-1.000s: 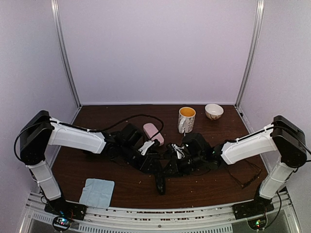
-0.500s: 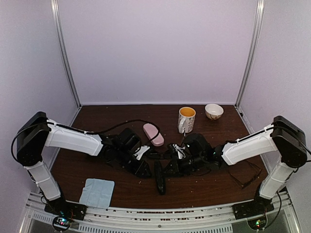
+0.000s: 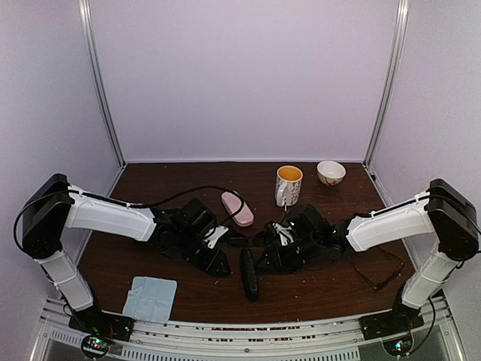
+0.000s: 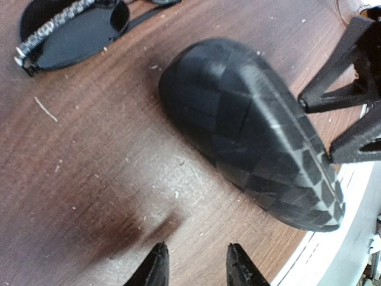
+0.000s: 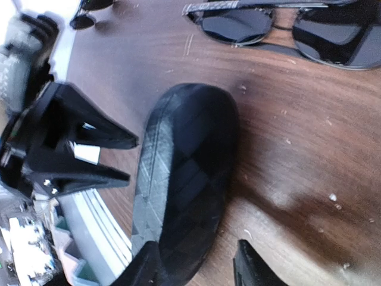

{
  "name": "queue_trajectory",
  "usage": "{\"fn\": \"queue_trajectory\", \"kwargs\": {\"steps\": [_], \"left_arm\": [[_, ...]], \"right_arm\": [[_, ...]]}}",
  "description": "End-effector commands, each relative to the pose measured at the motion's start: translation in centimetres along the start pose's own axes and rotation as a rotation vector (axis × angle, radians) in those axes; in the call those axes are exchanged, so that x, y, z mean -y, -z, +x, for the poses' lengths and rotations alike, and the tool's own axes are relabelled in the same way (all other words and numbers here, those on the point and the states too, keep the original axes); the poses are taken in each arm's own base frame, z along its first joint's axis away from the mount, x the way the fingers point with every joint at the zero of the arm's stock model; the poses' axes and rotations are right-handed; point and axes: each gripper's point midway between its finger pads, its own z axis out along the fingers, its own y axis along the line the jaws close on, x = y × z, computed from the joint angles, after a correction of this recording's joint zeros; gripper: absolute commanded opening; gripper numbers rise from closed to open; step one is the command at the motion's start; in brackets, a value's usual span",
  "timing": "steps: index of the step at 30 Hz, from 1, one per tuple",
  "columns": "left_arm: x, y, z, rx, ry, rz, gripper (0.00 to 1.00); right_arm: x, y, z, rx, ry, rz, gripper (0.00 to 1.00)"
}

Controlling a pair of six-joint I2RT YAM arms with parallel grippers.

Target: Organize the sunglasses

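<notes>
Black plastic on both sides: my left gripper holds its fingers spread, with only bare wood of the table between them, pinching nothing. My right gripper is spread too. The near end of the black case comes in beside one of its fingertips, and I cannot tell whether they touch, but I am not clamped on it.

Just ahead of both pairs of fingers stands that oblong hard case, shut, on its long edge on the wood, with my two grippers facing each other across it. Beyond the case, on its far side from my fingertips, the black sunglasses lie with dark lenses and arms showing, apart from the case and held by nobody. Well off behind my right wrist a thin-framed pair of glasses sits near the table's right side. The pink case lies further out past the black sunglasses, and a light-blue cloth rests behind my left wrist near the front edge.

I judge this an early step: no pair is stowed and the case is shut. The next move seems to call for one gripper steadying the case while the other works its lid, or a low, narrow pinch on the black sunglasses' frame, since they lie flat on the wood.
</notes>
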Motion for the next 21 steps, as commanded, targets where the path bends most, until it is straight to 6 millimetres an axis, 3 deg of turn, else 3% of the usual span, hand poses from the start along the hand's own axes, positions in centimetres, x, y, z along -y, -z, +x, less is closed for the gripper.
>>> {"fn": "queue_trajectory", "kwargs": {"steps": [1, 4, 6, 16, 21], "left_arm": [[0.9, 1.6, -1.4, 0.072, -0.035, -0.002, 0.36], [0.8, 1.9, -1.4, 0.082, -0.042, -0.009, 0.36], [0.8, 2.1, -1.4, 0.090, -0.048, -0.012, 0.36], [-0.2, 2.3, -0.5, 0.108, -0.059, -0.010, 0.36], [-0.8, 2.3, 0.0, 0.117, -0.051, -0.001, 0.36]], "right_arm": [[0.6, 0.8, -0.3, -0.014, 0.044, 0.101, 0.53], [1.0, 0.4, -0.2, -0.034, 0.069, 0.160, 0.67], [1.2, -0.3, 0.3, -0.058, 0.075, 0.185, 0.70], [1.9, -3.4, 1.8, -0.140, 0.072, 0.275, 0.67], [1.7, -4.4, 2.3, -0.189, 0.107, 0.340, 0.70]]}}
